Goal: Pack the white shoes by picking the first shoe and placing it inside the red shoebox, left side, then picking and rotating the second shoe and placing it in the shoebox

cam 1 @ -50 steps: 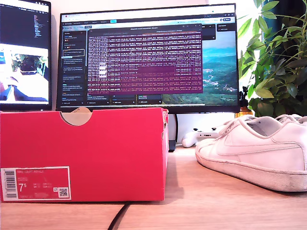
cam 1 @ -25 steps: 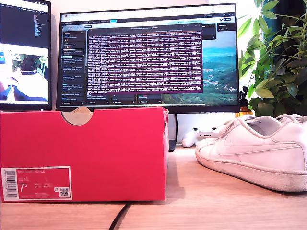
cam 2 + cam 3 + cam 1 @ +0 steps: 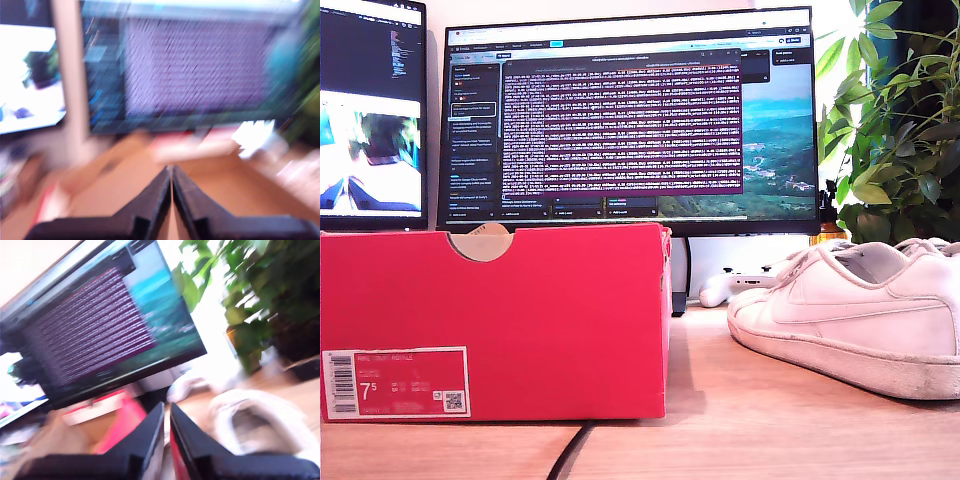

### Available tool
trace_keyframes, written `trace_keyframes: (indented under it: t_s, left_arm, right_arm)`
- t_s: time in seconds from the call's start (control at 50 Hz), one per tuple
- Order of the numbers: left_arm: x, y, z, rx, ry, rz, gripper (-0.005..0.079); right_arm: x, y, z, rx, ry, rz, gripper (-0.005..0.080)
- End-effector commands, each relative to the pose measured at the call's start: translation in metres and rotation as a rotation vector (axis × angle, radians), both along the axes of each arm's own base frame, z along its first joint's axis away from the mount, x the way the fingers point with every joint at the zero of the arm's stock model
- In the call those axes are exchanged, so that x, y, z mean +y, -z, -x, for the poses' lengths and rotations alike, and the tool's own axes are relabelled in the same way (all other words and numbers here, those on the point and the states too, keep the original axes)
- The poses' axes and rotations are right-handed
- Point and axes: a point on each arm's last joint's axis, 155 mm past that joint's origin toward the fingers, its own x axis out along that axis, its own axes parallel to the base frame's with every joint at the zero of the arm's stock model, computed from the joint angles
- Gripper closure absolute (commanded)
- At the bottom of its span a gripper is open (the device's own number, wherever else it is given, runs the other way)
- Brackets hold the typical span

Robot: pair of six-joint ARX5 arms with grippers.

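My first hand (image 3: 171,175) is up in the air with its jaws pressed together on nothing, facing the monitors; that view is badly smeared. My second hand (image 3: 166,412) is also closed and empty, tilted, looking across the desk (image 3: 770,420) toward the shoes (image 3: 260,425) and the box (image 3: 117,427). Neither arm shows in the exterior view. That view shows one red box (image 3: 495,320) standing on the desk at its left, label and thumb notch facing near, and two white shoes (image 3: 850,320) at its right, one mostly hidden behind the other. I count two monitors (image 3: 630,120) behind, one plant (image 3: 900,120), and one white controller (image 3: 735,285) just behind the shoes.
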Motion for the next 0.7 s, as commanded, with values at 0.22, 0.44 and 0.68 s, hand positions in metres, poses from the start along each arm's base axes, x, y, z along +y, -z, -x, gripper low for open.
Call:
trace_keyframes:
  t_s: [0.22, 0.44, 0.68]
  left_arm:
    - [-0.037, -0.006, 0.026, 0.001, 0.228, -0.049, 0.0761]
    - [-0.039, 0.012, 0.036, 0.088, 0.230, -0.222, 0.0761]
    - [-0.036, 0.034, 0.044, 0.177, 0.247, -0.444, 0.0761]
  right_arm:
    - [0.029, 0.004, 0.009, 0.028, -0.169, -0.072, 0.0757]
    - [0.031, -0.012, 0.013, 0.019, -0.182, -0.077, 0.0757]
    - [0.029, -0.023, 0.013, 0.074, -0.171, -0.064, 0.0757]
